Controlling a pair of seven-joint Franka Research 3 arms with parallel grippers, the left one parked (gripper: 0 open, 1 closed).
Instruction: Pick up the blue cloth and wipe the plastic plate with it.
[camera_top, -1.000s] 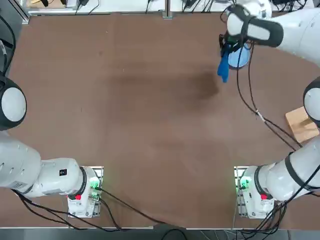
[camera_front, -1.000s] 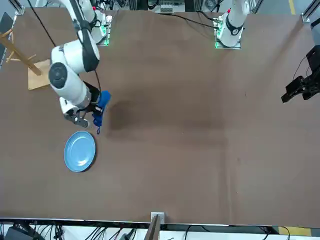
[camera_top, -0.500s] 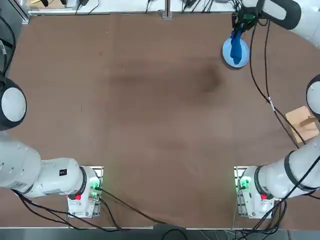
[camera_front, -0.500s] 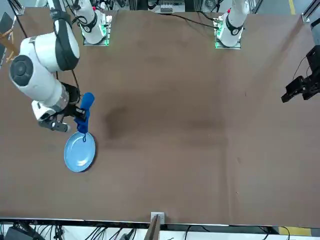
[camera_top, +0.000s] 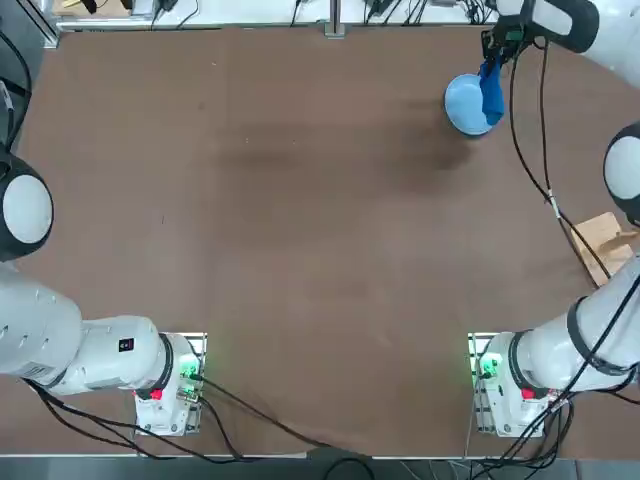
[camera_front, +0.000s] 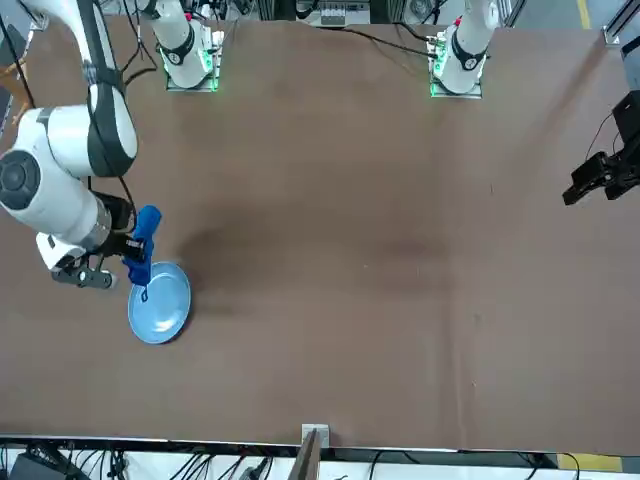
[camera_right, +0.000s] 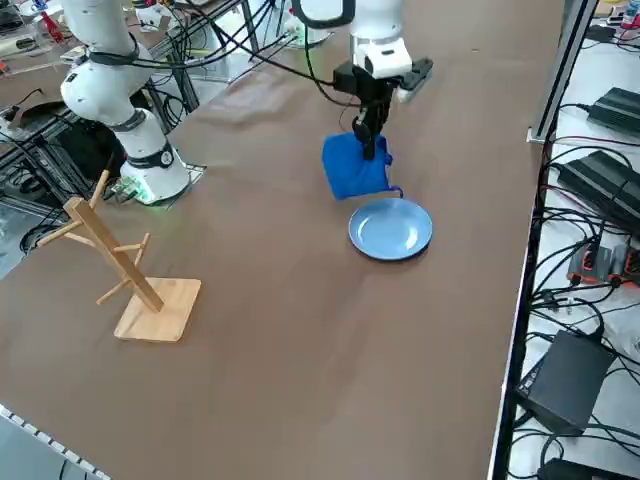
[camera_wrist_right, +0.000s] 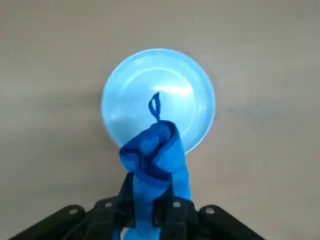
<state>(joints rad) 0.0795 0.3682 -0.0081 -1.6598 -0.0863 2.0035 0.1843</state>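
Observation:
The plastic plate (camera_top: 462, 105) is a small light-blue round dish lying flat near the table's far right corner, also seen in the front view (camera_front: 162, 305), the side view (camera_right: 392, 229) and the wrist view (camera_wrist_right: 135, 95). My right gripper (camera_right: 369, 138) is shut on the blue cloth (camera_right: 354, 168), a deep-blue fabric bunch that hangs from the fingers. In the top view the blue cloth (camera_top: 491, 88) overlaps the plate's right rim. In the wrist view the blue cloth (camera_wrist_right: 155, 155) dangles over the plate's near edge, a thread loop reaching toward its centre. I cannot tell whether the cloth touches the plate.
A wooden rack (camera_right: 120, 268) on a square base stands at the table's right side, nearer the robot, and also shows in the top view as the wooden rack (camera_top: 606, 243). The table's far edge (camera_top: 330, 28) runs close behind the plate. The right arm's cable (camera_top: 530, 150) trails over the table.
My right gripper has carried the blue cloth rightward and toward the far edge, from beside the plate to hanging over its right rim.

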